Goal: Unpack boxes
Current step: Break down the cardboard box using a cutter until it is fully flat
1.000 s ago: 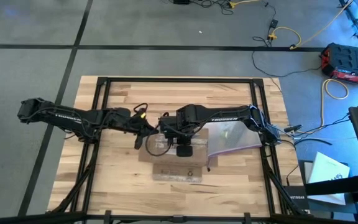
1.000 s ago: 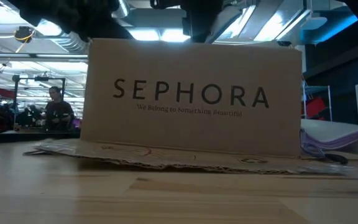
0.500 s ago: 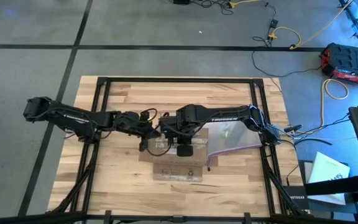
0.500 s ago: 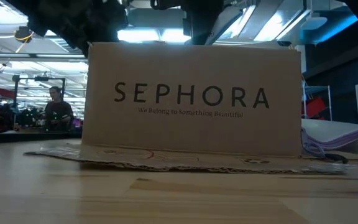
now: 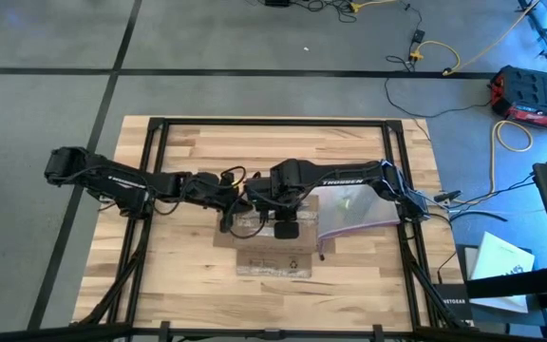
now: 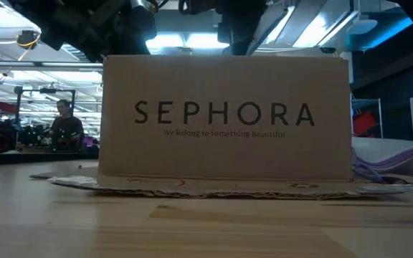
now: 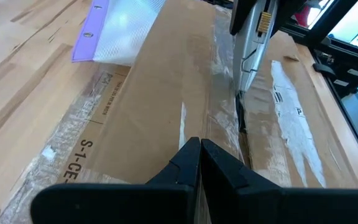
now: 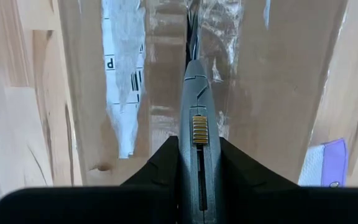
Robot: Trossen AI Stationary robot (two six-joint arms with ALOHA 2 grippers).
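Note:
The brown cardboard box [image 5: 266, 231] stands mid-table, its SEPHORA side [image 6: 224, 118] facing the near edge. A flap [image 5: 273, 262] lies flat on the table in front of it. My right gripper [image 5: 283, 226] hangs over the box top, shut on a grey knife-like tool [image 8: 197, 118]. The tool's tip [image 8: 191, 59] sits in the taped middle seam [image 7: 241, 121]. My left gripper [image 7: 199, 152] is shut, low over the left end of the box top [image 7: 166, 93]. The label [image 8: 122, 74] lies beside the seam. My left gripper has its shut fingertips [image 7: 191, 149] right at the box's top flap, slanting in from the table's left; I cannot tell whether they touch it. My right gripper pinches the grey tool's handle [image 8: 198, 155] between its two fingers, and the tool runs along them. It comes from above, pointing down, with the tip in the box's top seam.
A clear plastic bag with a purple zip edge [image 5: 354, 214] lies on the table right of the box, also seen in the left wrist view [image 7: 120, 25]. A black frame [image 5: 150, 190] rims the table. Bare wood lies left of and near the box. A person [image 6: 64, 125] stands far behind.
My left arm has lowered its shut gripper a little at the box's left end. The right gripper and the tool have stayed at the seam.

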